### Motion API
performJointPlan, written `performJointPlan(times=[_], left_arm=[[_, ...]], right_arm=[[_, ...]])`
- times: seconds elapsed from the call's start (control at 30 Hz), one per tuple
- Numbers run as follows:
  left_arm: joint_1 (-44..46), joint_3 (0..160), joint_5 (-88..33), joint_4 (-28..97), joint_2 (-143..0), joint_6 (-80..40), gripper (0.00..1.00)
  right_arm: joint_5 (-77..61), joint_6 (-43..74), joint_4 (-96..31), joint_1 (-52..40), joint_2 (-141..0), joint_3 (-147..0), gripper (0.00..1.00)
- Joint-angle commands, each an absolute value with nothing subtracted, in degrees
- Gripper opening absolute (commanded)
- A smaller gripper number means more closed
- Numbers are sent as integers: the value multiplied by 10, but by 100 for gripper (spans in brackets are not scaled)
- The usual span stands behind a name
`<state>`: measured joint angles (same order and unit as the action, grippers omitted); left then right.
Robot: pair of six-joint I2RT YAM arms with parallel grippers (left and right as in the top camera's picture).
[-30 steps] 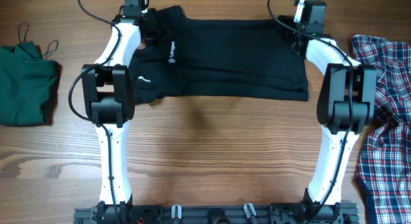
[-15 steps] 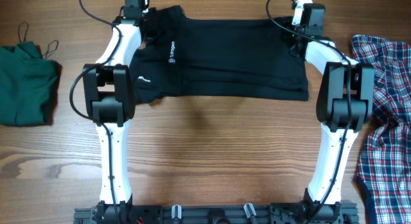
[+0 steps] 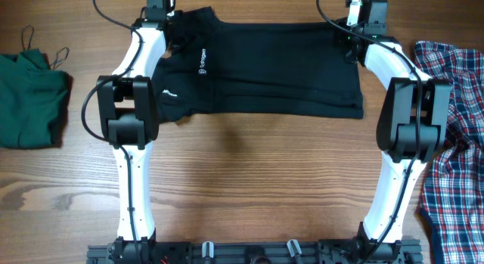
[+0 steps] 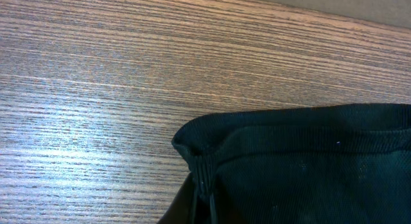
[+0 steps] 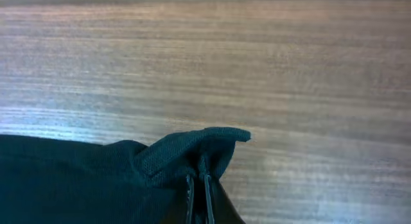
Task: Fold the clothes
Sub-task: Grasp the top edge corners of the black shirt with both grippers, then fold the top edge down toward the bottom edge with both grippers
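matt black ribbed-knit cloth shirt [image 3: 280,67] on a smooth, faintly glossy wood-grain table [image 3: 249,181].

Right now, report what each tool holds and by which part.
Both hold the black shirt: left tool pinches its far left corner, right tool its far right corner.

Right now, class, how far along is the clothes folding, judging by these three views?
Done: the black shirt lies spread flat on the table. In hand: the left gripper and right gripper are each shut on a far-edge corner of it. Left: that fold, plus the bunched green strappy top and the crumpled plaid shirt.
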<state>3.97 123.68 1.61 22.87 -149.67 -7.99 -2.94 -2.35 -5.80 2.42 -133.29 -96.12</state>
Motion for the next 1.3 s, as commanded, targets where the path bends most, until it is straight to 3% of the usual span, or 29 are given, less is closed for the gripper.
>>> performJointPlan(times=[0.0, 0.6, 1.27], left_arm=[[37, 1241, 9, 235, -1467, -81, 4], [23, 1241, 31, 367, -1374, -77, 4], [22, 1241, 17, 623, -1305, -77, 4]], right_arm=[[-19, -45, -44, 23, -1313, -960, 4], [-20, -57, -117, 22, -1212, -960, 4], [-20, -59, -378, 22, -1199, -960, 4]])
